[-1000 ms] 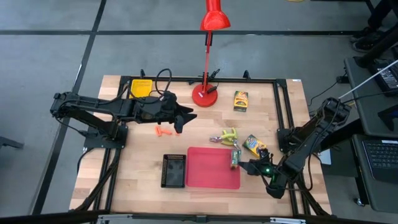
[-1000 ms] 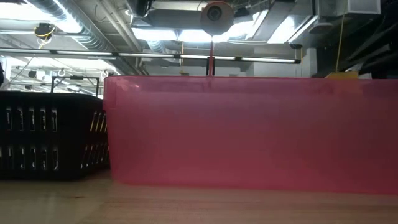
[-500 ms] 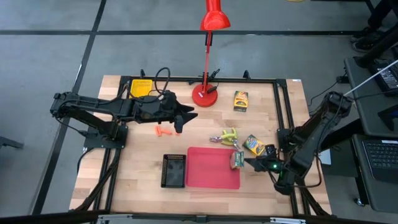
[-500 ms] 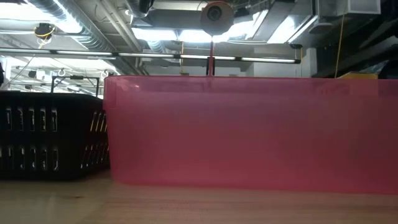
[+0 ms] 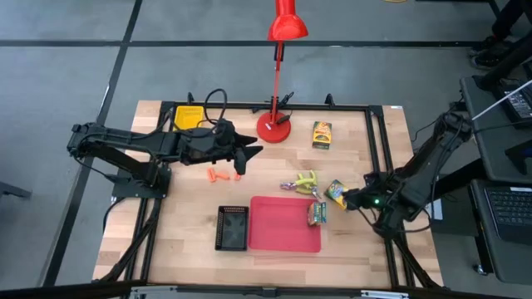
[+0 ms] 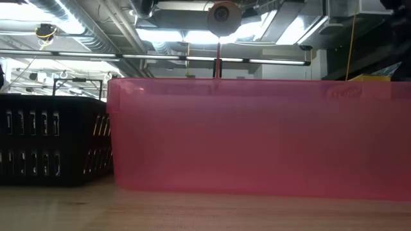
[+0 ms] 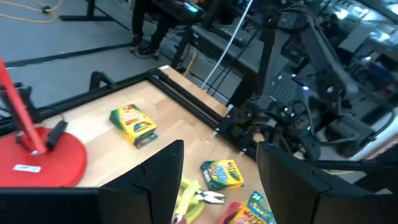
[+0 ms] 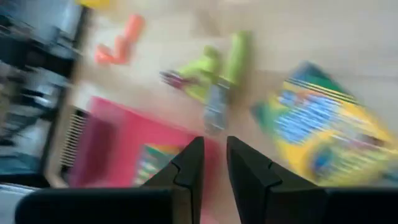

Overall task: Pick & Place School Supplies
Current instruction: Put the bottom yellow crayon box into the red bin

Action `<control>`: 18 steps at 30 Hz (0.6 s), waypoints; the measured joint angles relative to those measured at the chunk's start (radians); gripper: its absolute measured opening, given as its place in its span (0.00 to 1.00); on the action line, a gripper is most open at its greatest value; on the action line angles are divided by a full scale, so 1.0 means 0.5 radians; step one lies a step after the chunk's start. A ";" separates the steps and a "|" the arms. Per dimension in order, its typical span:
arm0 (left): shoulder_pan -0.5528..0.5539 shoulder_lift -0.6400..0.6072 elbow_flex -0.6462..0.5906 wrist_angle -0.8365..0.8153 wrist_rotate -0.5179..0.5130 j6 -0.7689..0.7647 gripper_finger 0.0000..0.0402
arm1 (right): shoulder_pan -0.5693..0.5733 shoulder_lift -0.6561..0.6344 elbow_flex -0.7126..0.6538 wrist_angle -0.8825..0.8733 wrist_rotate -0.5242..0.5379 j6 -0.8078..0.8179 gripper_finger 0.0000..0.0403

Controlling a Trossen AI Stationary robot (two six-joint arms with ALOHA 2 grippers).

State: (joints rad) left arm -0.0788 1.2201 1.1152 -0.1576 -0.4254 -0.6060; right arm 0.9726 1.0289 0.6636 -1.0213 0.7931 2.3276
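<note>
Three yellow-green crayon boxes show. One lies near the table's far edge (image 5: pixel 322 134), one right of centre (image 5: pixel 336 193), and one (image 5: pixel 317 213) rests on the red tray's right rim. The yellow-green scissors-like tool (image 5: pixel 303 181) lies flat beside them, and the orange sticks (image 5: pixel 218 175) lie left of centre. My right gripper (image 5: pixel 353 199) hovers just right of the middle box (image 8: pixel 323 134), open by a narrow gap and holding nothing. My left gripper (image 5: pixel 245 158), half open (image 7: pixel 217 180), hangs above the table just right of the orange sticks.
The red tray (image 5: pixel 278 226) and black tray (image 5: pixel 232 227) sit near the table's near edge. A yellow tray (image 5: pixel 189 116) lies at the far left. The red lamp's base (image 5: pixel 274 126) stands at the far middle. In the low view the red tray's wall (image 6: pixel 257 135) blocks everything behind it.
My right gripper let go of the crayon box at the red tray's right rim. It then drew back toward the table's right and far edges, ending beside the middle crayon box. The released box stayed on the rim, settling flatter than it stood in the hold.
</note>
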 joint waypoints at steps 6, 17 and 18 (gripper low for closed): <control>-0.001 0.001 0.000 -0.055 -0.022 -0.011 0.50 | -0.035 -0.170 0.000 -0.010 -0.131 0.028 0.16; 0.000 0.001 0.000 -0.081 0.010 -0.005 0.50 | -0.077 -0.084 0.001 0.102 -0.570 -0.036 0.10; 0.000 0.001 0.000 -0.086 0.018 0.002 0.50 | -0.081 -0.055 0.001 0.089 -0.708 -0.052 0.10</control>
State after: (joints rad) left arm -0.0788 1.2205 1.1152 -0.2005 -0.4162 -0.6052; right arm 0.9319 1.0013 0.6640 -0.9769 0.4390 2.3016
